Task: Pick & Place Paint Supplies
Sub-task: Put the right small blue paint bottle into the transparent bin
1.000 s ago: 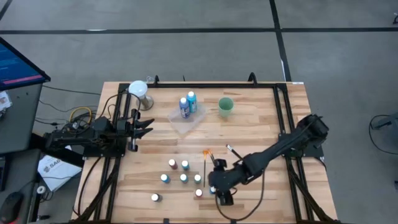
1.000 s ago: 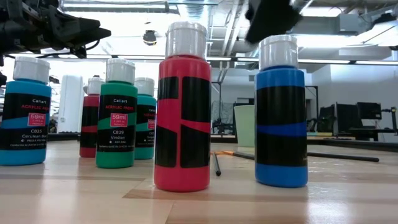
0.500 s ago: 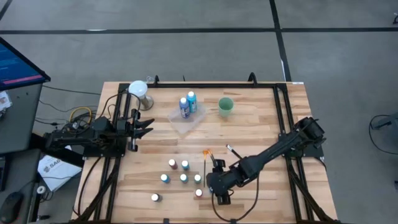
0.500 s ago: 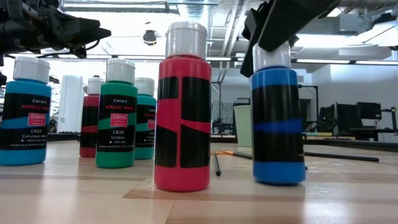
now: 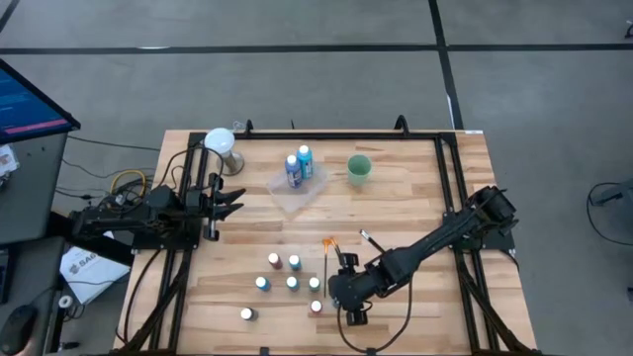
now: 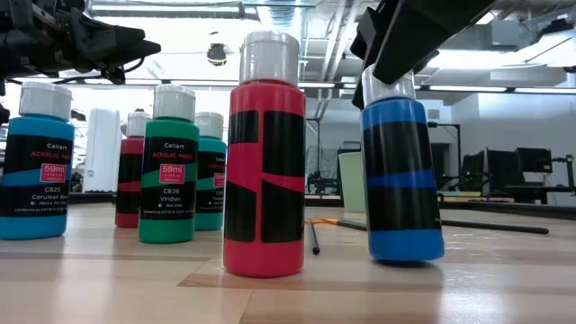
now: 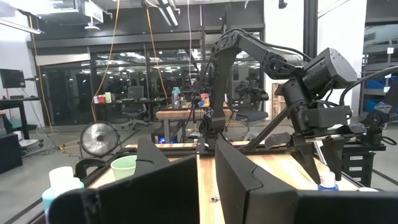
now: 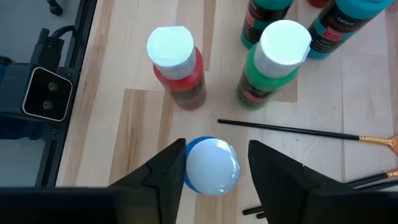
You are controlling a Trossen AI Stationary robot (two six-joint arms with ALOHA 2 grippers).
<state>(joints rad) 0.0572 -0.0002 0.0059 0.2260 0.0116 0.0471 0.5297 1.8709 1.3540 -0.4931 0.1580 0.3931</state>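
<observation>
Blue paint bottle (image 8: pixel 212 165) tilted on the table, cap between right gripper (image 8: pixel 214 163) fingers | fingers touch the cap, firm hold unclear | red bottle (image 8: pixel 177 65) just beyond | left gripper (image 5: pixel 233 201) shut, parked well apart

The right gripper (image 5: pixel 339 300) stands at the table's (image 5: pixel 415 208) near edge, its fingers (image 8: pixel 168 171) on either side of the cap of a paint bottle (image 6: pixel 400 175) that tilts slightly. Just left of the gripper is another bottle (image 6: pixel 264 153); beyond that, farther left, a cluster of bottles (image 5: pixel 282 273) in two rows, with one lone bottle (image 5: pixel 246 313) farthest left. Just behind the gripper lie brushes (image 5: pixel 327 259). Well behind it, a cup (image 5: pixel 359 169) sits at the far side, with a tray (image 5: pixel 297 190) to the cup's left holding two taller bottles (image 5: pixel 298 166). The left gripper (image 5: pixel 237 201) waits well apart, over the table's left edge.
</observation>
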